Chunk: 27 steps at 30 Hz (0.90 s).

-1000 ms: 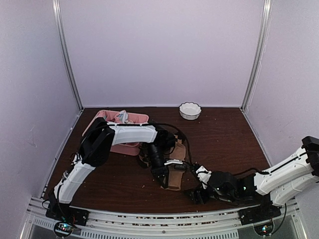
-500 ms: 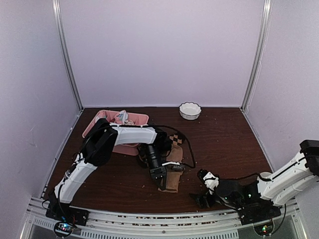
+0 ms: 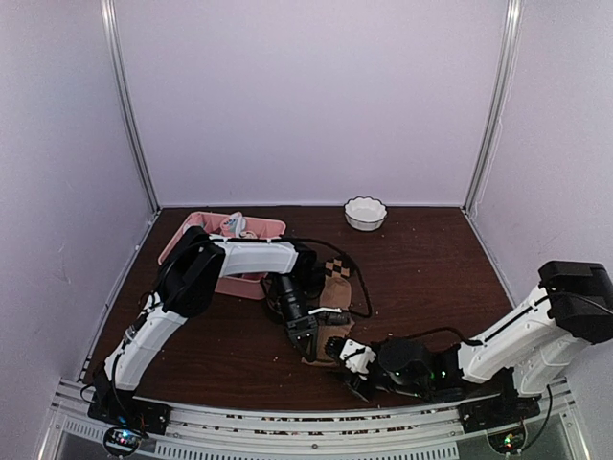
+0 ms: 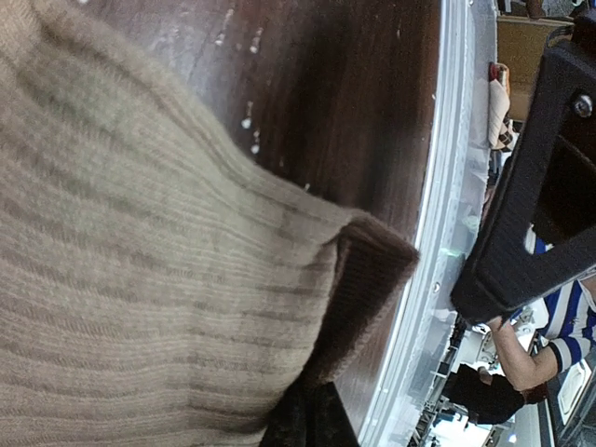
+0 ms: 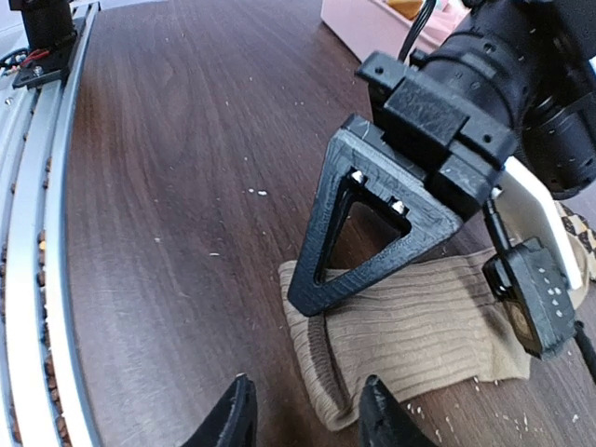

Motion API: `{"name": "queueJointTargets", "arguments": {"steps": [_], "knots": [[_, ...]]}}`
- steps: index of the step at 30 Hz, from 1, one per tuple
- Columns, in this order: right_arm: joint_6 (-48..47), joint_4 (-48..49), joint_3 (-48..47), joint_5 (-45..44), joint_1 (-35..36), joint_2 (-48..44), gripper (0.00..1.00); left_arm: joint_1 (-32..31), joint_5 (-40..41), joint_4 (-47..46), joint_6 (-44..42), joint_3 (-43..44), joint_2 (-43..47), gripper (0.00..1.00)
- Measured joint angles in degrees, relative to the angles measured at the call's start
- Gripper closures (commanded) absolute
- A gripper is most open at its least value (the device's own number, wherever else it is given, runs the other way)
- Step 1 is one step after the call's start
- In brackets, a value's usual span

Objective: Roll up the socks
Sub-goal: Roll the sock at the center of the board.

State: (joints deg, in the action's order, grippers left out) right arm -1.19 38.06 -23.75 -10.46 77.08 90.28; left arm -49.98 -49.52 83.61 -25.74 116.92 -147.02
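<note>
The tan sock [image 3: 340, 299] lies lengthwise on the dark table, and the argyle sock [image 3: 337, 270] shows at its far end. My left gripper [image 3: 305, 343] is shut on the tan sock's near end. In the left wrist view the ribbed tan sock [image 4: 140, 242] and a dark brown edge [image 4: 372, 270] run into the closed left gripper [image 4: 307, 424]. My right gripper [image 3: 347, 372] sits low just right of that end. In the right wrist view the right gripper [image 5: 307, 414] is open. The tan sock's [image 5: 428, 326] corner lies between its tips, below the left gripper [image 5: 312, 300].
A pink divided tray [image 3: 192, 230] with small bundles stands at the back left, under the left arm. A white fluted bowl [image 3: 365, 213] sits at the back. The metal rail [image 3: 287, 422] runs along the near edge. Crumbs dot the wood.
My right gripper has swung left along the near edge up to the sock's end, and its jaws have narrowed. The left gripper stayed shut and shifted slightly left with the sock.
</note>
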Motion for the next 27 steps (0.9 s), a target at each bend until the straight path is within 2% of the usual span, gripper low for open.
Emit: {"name": "queueJointTargets", "arguments": {"steps": [5,10,18,23,27], "knots": [[-1.95,-0.22,-3.30,4.72,-3.30,4.63,0.81,-0.17,0.94,0.02,0.90,0.85,-0.22,1.00],[-2.05,-1.11,-6.08,9.53,-6.47,6.86,0.92,-0.39,1.73,0.11,1.05,1.33,-0.24,1.00],[-1.01,-2.38,-6.99,13.70,-8.35,8.85,0.94,-0.66,2.64,0.42,1.16,1.97,-0.31,1.00],[1.03,-2.45,-6.99,14.56,-9.07,9.38,0.85,-0.83,3.50,0.50,1.42,2.47,-0.31,1.00],[1.77,-3.02,-7.13,15.21,-10.19,9.33,0.91,-0.87,3.74,0.50,1.44,2.58,-0.33,1.00]]}}
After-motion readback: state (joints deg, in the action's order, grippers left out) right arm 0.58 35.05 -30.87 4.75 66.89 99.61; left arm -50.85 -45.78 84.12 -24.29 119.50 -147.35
